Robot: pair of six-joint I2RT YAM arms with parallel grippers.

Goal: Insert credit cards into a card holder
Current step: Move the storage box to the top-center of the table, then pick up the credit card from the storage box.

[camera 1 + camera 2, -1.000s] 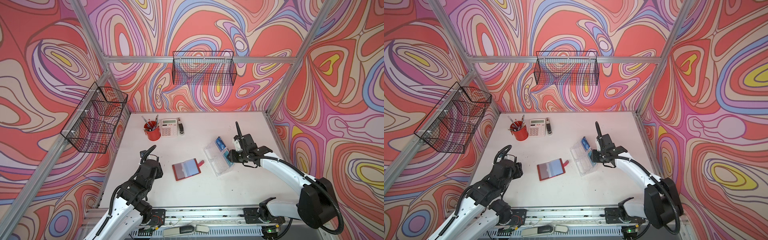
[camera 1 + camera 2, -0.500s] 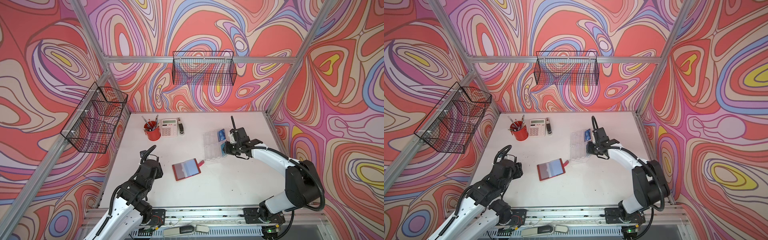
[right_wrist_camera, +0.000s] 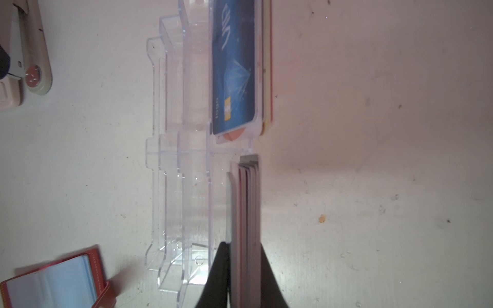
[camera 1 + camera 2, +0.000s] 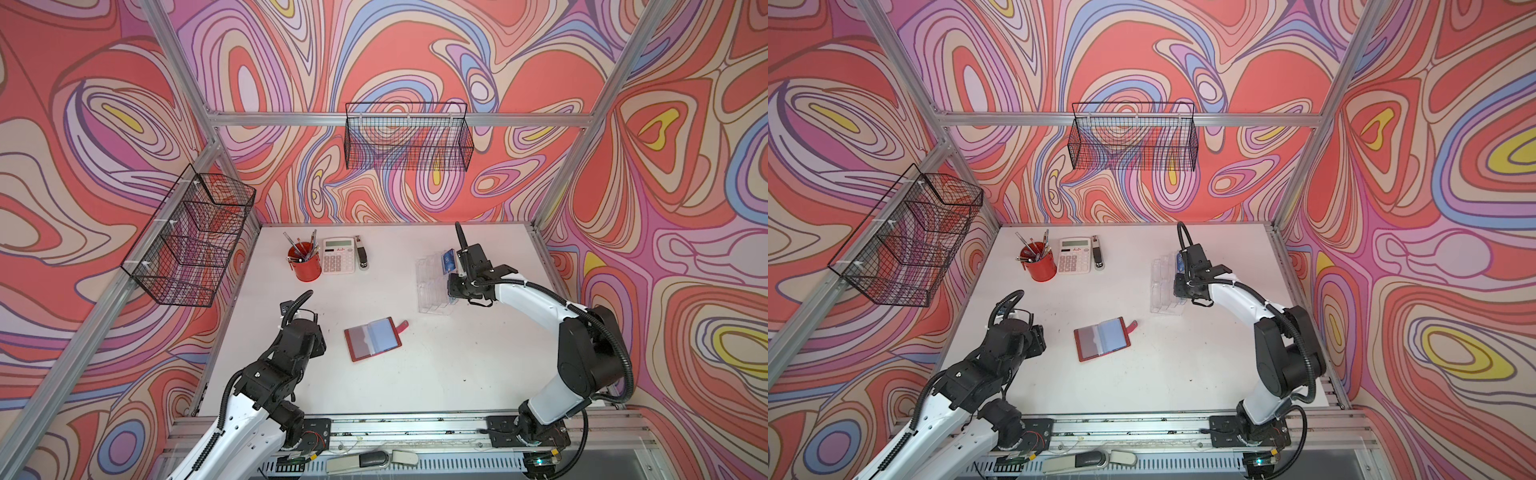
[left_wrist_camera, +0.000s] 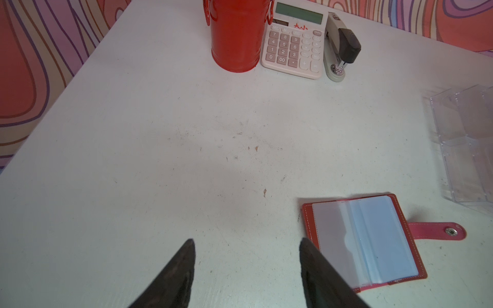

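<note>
In both top views the card holder (image 4: 372,338) (image 4: 1101,338) is lying open and flat at the centre of the frame on the white table (image 4: 436,374). Its sleeves are facing up, so a card can be slid in from above. The right arm (image 4: 532,303) is reaching in from the lower right to the clear acrylic stand (image 4: 432,286) at centre right, where the supply of cards is sitting. A blue card (image 4: 448,259) is showing at the stand's upper end. The left arm (image 4: 291,353) is hovering at lower left, just beside the card holder, probably placed there to steady it. A red pen cup (image 4: 305,266), a calculator (image 4: 338,255) and a stapler (image 4: 363,253) are standing in a row toward the upper middle, well apart from the work.

In the left wrist view the left arm's fingers (image 5: 184,269) are standing apart over bare table and gripping nothing. The card holder (image 5: 365,240) is lying just beside one finger; whether they are touching I cannot tell. Its snap tab (image 5: 437,230) is lying stretched outward, leaving the cover unfastened.

In the right wrist view the right arm's fingers (image 3: 218,272) are clamping on a bundle of credit cards (image 3: 245,208), seen edge-on and standing at the rear of the stand (image 3: 173,160). Several cards seem to be caught at once, which I judge awkward for a single sleeve. The blue card (image 3: 234,66), lettered "vip", is sitting in the neighbouring compartment. The card holder (image 3: 53,282) is lying apart from the stand.
</note>
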